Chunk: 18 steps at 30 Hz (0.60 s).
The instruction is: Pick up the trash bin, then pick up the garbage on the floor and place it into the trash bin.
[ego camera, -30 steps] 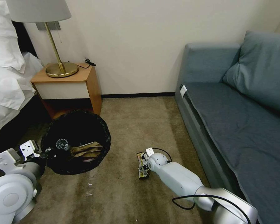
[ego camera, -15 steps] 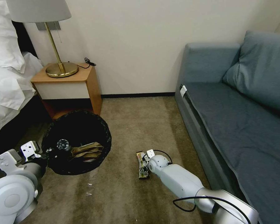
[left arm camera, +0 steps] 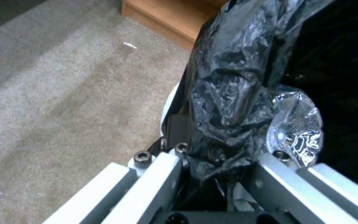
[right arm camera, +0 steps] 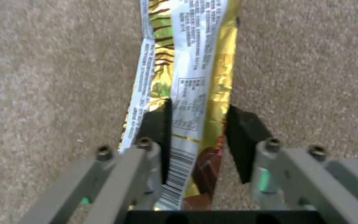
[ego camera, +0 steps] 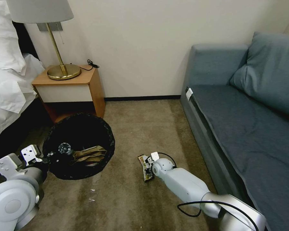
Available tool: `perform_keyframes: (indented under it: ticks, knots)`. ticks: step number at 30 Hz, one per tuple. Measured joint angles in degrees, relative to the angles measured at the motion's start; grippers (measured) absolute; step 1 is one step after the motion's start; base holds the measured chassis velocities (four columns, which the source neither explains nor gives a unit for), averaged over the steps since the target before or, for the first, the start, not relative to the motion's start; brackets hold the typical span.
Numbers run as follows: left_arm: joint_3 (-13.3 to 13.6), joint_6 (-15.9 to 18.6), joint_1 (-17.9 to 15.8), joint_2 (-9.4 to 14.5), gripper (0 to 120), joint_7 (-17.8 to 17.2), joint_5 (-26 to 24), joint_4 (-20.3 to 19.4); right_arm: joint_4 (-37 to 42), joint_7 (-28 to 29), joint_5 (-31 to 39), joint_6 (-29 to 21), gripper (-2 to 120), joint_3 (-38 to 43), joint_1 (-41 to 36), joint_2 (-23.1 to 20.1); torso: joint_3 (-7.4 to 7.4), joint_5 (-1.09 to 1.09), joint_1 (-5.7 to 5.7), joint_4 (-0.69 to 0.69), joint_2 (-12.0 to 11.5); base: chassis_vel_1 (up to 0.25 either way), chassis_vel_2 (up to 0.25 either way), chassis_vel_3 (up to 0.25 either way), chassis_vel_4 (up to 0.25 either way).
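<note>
Coarse tan carpet (ego camera: 131,128) lies under us. Our right gripper (right arm camera: 195,124) pinches the crinkly gold-and-white snack wrapper (right arm camera: 187,77), black pads on either edge. Our left gripper (left arm camera: 216,161) clamps the glossy black liner at the round trash bin (ego camera: 78,146) rim.

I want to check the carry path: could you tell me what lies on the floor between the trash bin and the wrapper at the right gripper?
Bare carpet in the head view, between trash bin and wrapper.
</note>
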Motion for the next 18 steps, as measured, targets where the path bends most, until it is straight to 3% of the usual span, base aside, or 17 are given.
perform_keyframes:
  ticks: [6,18]
  knots:
    - [-0.3,-0.1,0.4,0.3,1,0.0,0.0,-0.5,0.0,-1.1,-0.5,1.6,0,0.5,-1.0,-0.7,0.0,0.0,0.0,0.0,0.0,0.0,0.0,0.0,0.0]
    - [-0.4,-0.1,1.0,0.0,1,-0.1,0.4,-1.2,2.8,-4.1,-1.1,6.1,0,3.8,-2.0,-2.3,0.0,0.0,0.0,0.0,0.0,0.0,0.0,0.0,0.0]
